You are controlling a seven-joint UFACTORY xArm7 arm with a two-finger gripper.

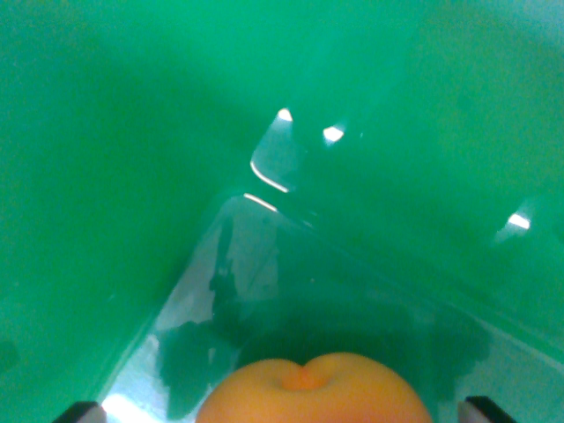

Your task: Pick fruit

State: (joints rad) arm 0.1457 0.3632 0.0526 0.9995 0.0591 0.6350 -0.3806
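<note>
Orange fruit (313, 392) sits between hand (286, 411) fingertips, inside green bin (106, 176) near its corner; grip state: can't tell.

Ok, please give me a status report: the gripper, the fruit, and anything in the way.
Gripper: only fingertips visible at bottom corners, grip state unclear. Orange fruit between them, low in frame. Green bin walls all around. Nothing else in the way.
</note>
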